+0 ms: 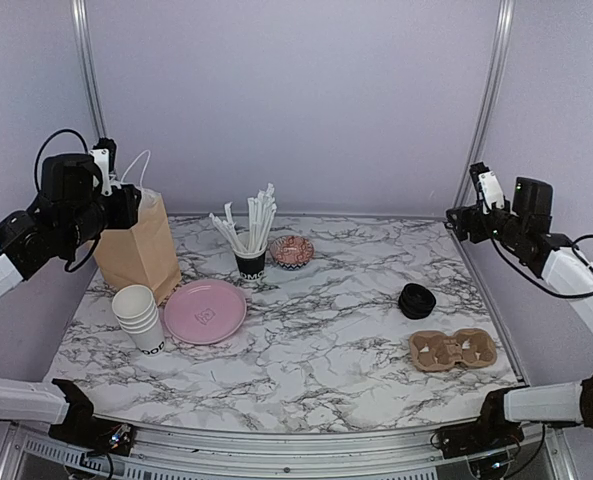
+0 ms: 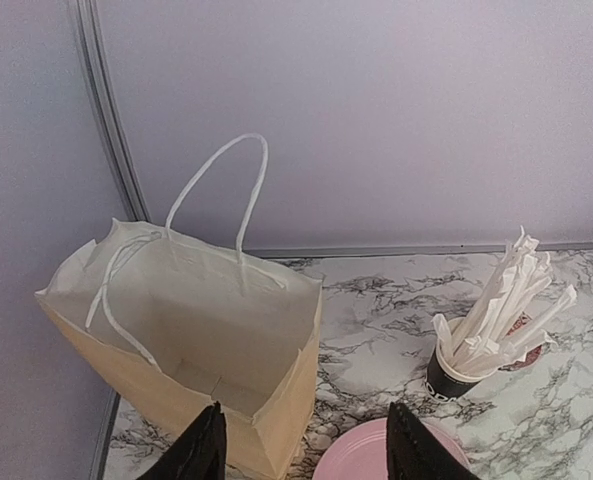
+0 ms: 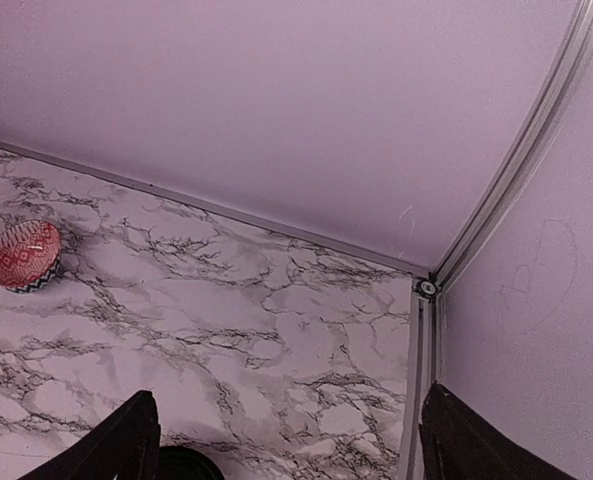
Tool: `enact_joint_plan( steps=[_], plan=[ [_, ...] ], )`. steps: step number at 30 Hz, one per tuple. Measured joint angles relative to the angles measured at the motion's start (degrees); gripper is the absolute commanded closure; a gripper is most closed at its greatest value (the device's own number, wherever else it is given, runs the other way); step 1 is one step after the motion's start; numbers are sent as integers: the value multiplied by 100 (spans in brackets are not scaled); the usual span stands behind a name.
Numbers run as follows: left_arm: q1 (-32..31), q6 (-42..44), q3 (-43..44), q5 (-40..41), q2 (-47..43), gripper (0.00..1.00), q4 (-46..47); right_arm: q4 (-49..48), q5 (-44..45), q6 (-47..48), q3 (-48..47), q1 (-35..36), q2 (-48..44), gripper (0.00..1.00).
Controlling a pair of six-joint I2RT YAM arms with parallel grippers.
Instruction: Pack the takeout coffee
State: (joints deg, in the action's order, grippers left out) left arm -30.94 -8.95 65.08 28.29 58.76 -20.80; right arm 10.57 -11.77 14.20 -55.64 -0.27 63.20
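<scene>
Top external view: left jaws apart, empty, just above paper bag; right jaws wide apart, empty, far right of bag. Position of takeout coffee cannot be told

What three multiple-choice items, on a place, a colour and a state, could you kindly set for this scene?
1. Where does the black lid lie on the table?
A) at the far left edge
B) on the right, just beyond the cardboard cup carrier
C) mid-table at the near edge
2. What colour is the plate?
A) blue
B) pink
C) green
3. How does the paper bag stand?
A) upright, mouth open
B) flat on its side
C) folded shut
Answers: 1 B, the top view shows it there; 2 B, plainly pink; 3 A, the left wrist view looks into its open mouth.
</scene>
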Motion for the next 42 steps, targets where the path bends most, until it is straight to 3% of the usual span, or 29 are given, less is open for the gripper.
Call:
enact_joint_plan(
  steps=[5,14,24,29,36,42],
  plan=[
    [63,-55,0,-57,-85,47,-533,-225,-243,-79,385,-269,55,4],
    [103,-374,0,-804,-131,62,-1606,-551,-1049,133,785,-562,68,2],
    [-479,-920,535,-1099,291,51,-3110,-682,-1934,476,870,-638,131,4],
    [-627,-1032,603,-1139,638,58,-3554,-710,-2144,638,944,-645,205,4],
    [-654,-1054,599,-1172,1139,56,-3884,-715,-2269,850,1010,-651,238,5],
    [-658,-1084,470,-1270,1285,61,-3958,-713,-2269,981,1021,-658,356,6]
  ],
)
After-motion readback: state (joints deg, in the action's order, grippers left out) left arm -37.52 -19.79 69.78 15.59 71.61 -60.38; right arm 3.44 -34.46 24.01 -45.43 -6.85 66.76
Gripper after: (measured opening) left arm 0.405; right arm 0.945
